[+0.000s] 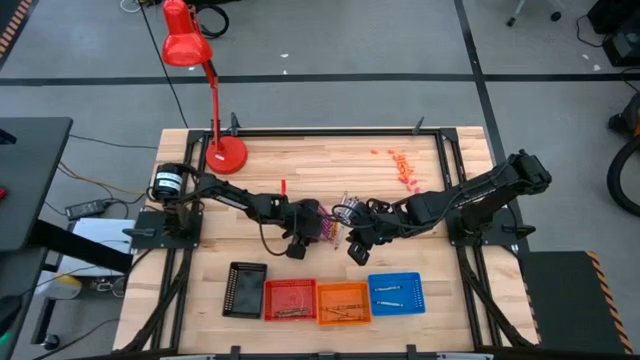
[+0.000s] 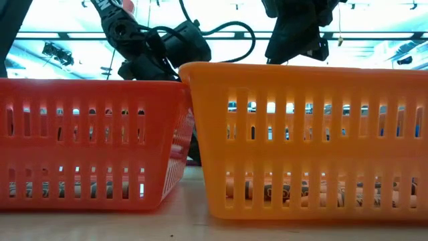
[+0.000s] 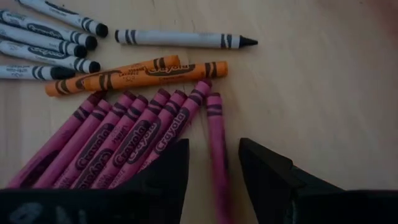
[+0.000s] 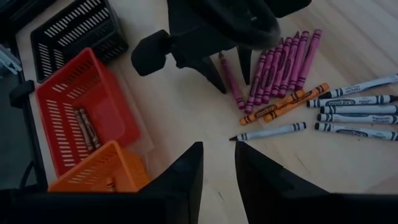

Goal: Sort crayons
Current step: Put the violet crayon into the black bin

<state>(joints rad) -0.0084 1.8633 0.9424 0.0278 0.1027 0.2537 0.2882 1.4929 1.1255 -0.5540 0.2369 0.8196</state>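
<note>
From above, the left gripper (image 1: 322, 228) and the right gripper (image 1: 352, 240) meet near the middle of the tabletop (image 1: 320, 160), just above a row of four baskets: black basket (image 1: 244, 289), red basket (image 1: 290, 299), orange basket (image 1: 343, 302) and blue basket (image 1: 396, 293); a red lamp (image 1: 190, 45) stands at the far left corner and small pink bits (image 1: 402, 167) lie beyond the right arm. At table height, the red basket (image 2: 87, 144) and orange basket (image 2: 314, 140) fill the view, with both arms dark behind them. The left wrist camera shows the left gripper (image 3: 214, 165) with its fingers spread, straddling a single magenta crayon (image 3: 215, 134) that lies between the tips, not clamped; just beside it lies a fan of magenta crayons (image 3: 124, 134), beyond those two orange crayons (image 3: 137, 73), and farther off white crayons (image 3: 180, 39). The right wrist camera shows the right gripper (image 4: 219, 163) partly open and empty, hovering over bare wood, its tips just short of one white crayon (image 4: 270, 131); ahead, the left gripper (image 4: 227, 70) stands over the magenta crayon (image 4: 231, 81), and brown crayons (image 4: 86, 127) lie in the red basket (image 4: 56, 106).
</note>
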